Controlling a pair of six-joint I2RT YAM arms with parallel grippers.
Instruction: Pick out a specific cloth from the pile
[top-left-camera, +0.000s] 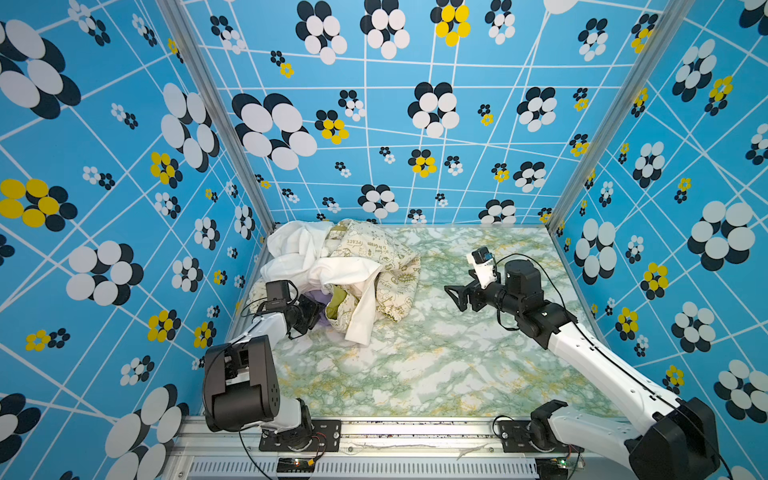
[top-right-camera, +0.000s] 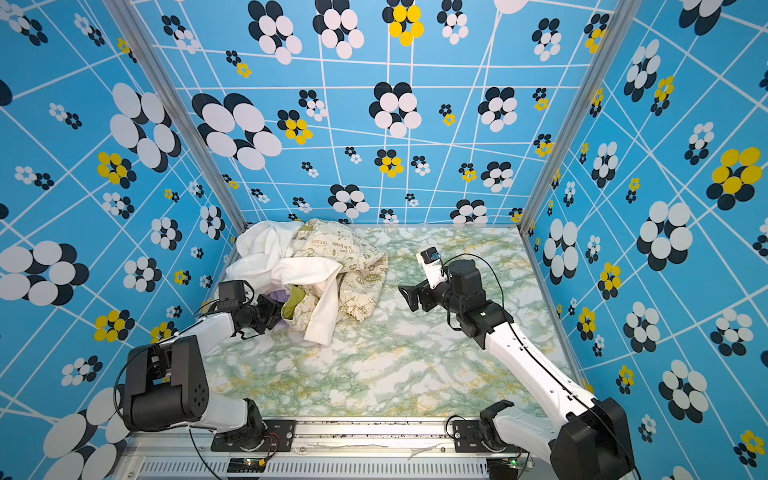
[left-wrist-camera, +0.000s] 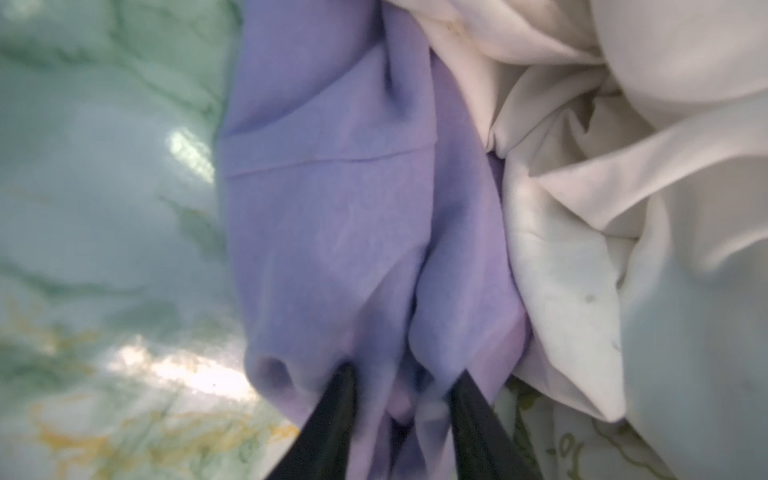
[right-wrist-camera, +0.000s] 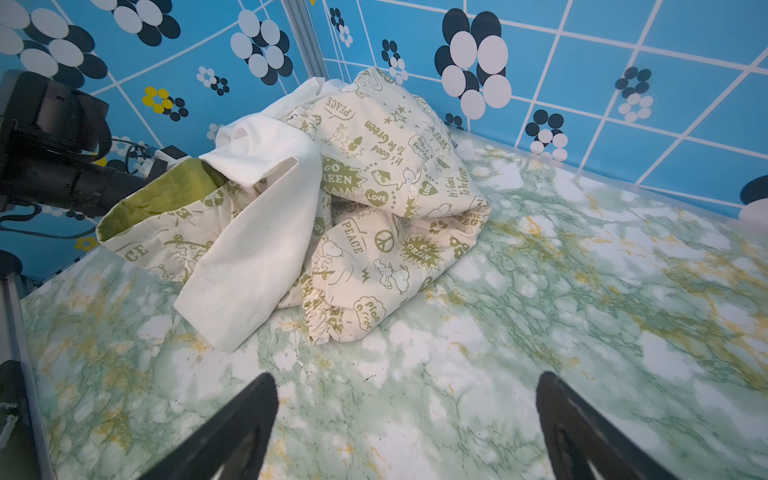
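Note:
The pile (top-left-camera: 353, 266) (top-right-camera: 320, 266) (right-wrist-camera: 332, 187) of white and cream green-printed fabric lies at the back left of the table. The lavender cloth (top-left-camera: 314, 297) (top-right-camera: 277, 296) peeks out at the pile's near-left edge, beside an olive-green bit (top-left-camera: 336, 299). In the left wrist view the cloth (left-wrist-camera: 332, 228) fills the middle, and my left gripper (left-wrist-camera: 405, 370) (top-left-camera: 311, 311) is closing on a bunched fold of it. My right gripper (top-left-camera: 455, 297) (top-right-camera: 409, 297) (right-wrist-camera: 407, 378) hovers open over bare table to the right of the pile, holding nothing.
The marbled green tabletop (top-left-camera: 436, 365) is boxed in by blue flowered walls (top-left-camera: 415, 124) on three sides. The pile sits against the back-left corner post (top-left-camera: 266, 216). A metal rail (top-left-camera: 415, 428) with both arm bases runs along the front edge.

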